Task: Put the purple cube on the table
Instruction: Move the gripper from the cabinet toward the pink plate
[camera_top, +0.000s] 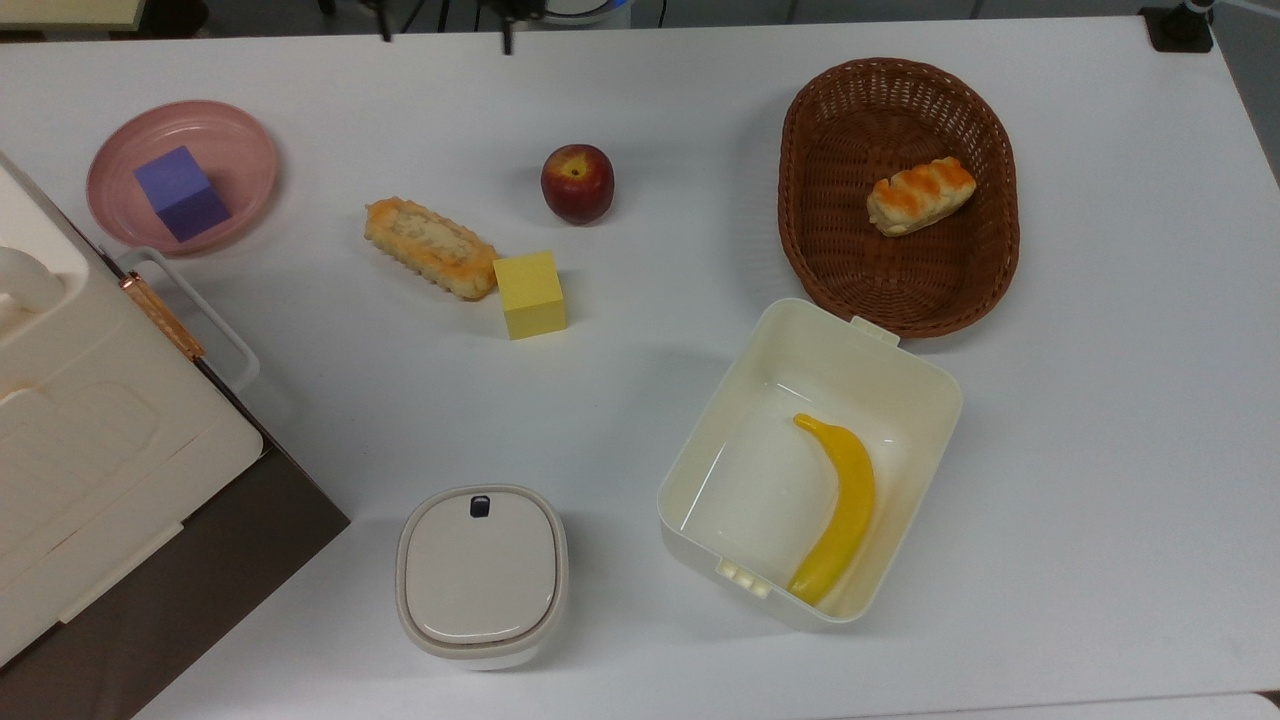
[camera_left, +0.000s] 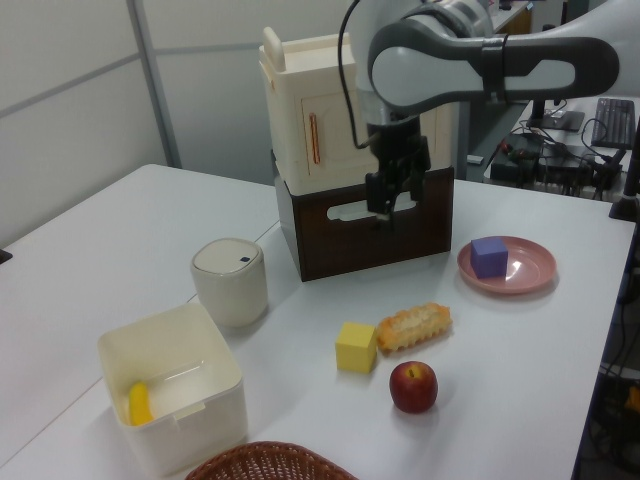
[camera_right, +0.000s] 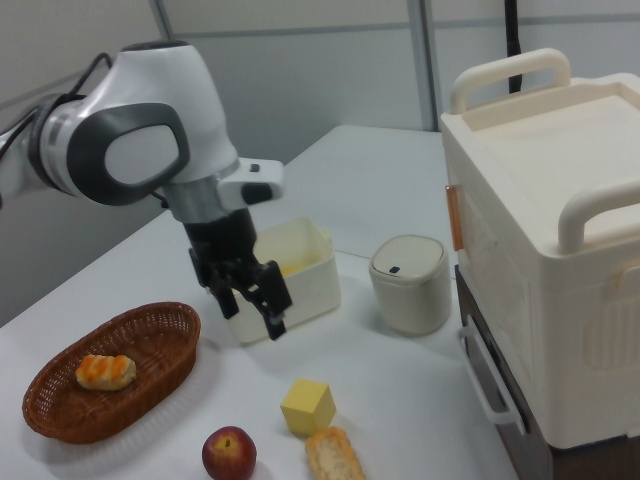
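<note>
1. reaching for the purple cube was judged to be the step in hand; the cube sat inside the pink dish at the top view's far left, flat on the dish floor and off the table.
2. the gripper hung in the air, empty, with its fingers parted fully; in the left view it hung above the table in front of the brown box, to the left of the dish.
3. a good approach was judged to bring the gripper over the cube first, then lower it straight, one finger on each of two opposite faces, clearing the dish rim.
4. further right in the top view lay the pastry, touching the yellow cube, then the apple.
5. the bare table between the dish and the pastry was judged a suitable place to set the cube down, apart from other items.
</note>
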